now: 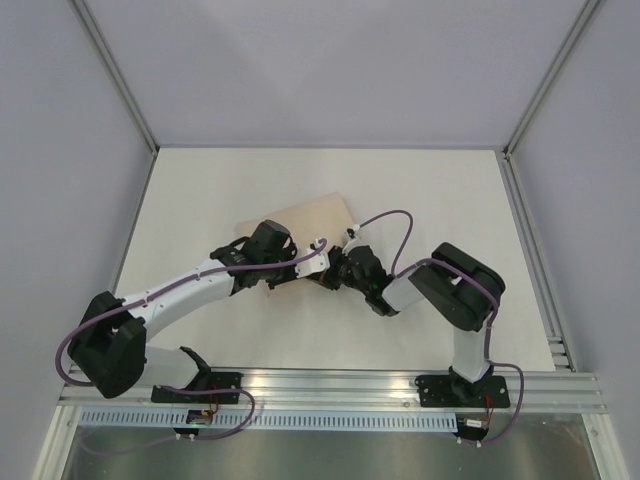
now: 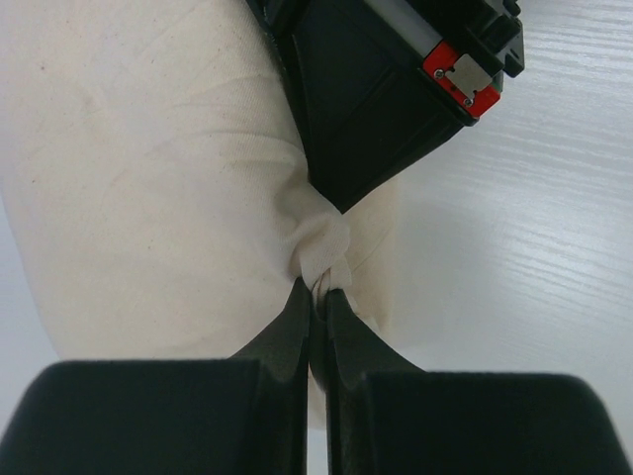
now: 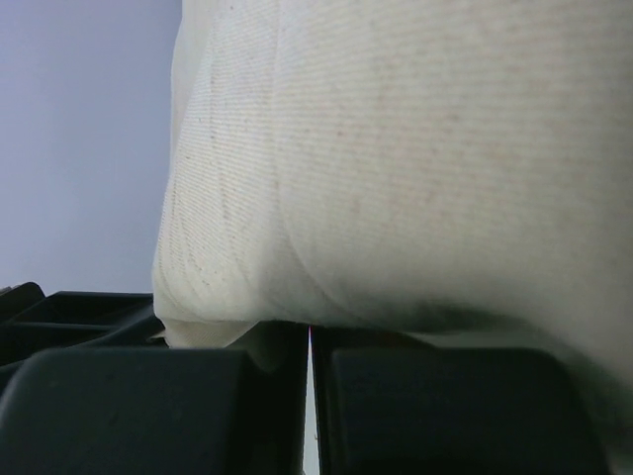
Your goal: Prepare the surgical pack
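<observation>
The tan cloth sheet (image 1: 312, 215) lies mostly spread out at the centre of the top view, on the white table (image 1: 450, 220), well apart from every table edge. At its lower right edge the cloth is gathered into a twist. The left gripper (image 2: 318, 293) is clenched on that twist. The right gripper (image 2: 341, 198), jaws pressed together, pinches the same gather from the opposite side.

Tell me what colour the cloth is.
The cloth is a plain pale cream-tan, clearest in the left wrist view.
</observation>
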You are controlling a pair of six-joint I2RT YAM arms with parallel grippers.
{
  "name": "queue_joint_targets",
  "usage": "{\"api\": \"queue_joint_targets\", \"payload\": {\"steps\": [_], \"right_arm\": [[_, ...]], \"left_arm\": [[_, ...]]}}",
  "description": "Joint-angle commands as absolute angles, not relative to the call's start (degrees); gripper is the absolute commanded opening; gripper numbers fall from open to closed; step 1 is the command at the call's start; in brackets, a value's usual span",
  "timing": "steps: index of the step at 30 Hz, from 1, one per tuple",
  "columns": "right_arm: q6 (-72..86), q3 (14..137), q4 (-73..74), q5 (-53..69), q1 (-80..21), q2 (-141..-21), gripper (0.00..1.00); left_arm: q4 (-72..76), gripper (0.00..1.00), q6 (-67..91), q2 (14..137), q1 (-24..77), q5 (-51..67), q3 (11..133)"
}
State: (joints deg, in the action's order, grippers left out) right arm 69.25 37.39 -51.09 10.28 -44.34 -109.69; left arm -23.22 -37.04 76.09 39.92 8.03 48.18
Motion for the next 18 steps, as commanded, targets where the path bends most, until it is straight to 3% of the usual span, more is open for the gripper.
{"api": "queue_joint_targets", "payload": {"steps": [1,18], "right_arm": [[69.4,41.5,-60.1,0.4,-43.8,-110.6,0.00],[71.4,42.9,-62.3,4.2,-43.8,-110.9,0.01]], "left_arm": [[-23.0,0.04,-37.2,73.9,40.9,13.8,50.3],[-22.7,0.04,-38.2,72.3,40.9,11.5,50.0]]}}
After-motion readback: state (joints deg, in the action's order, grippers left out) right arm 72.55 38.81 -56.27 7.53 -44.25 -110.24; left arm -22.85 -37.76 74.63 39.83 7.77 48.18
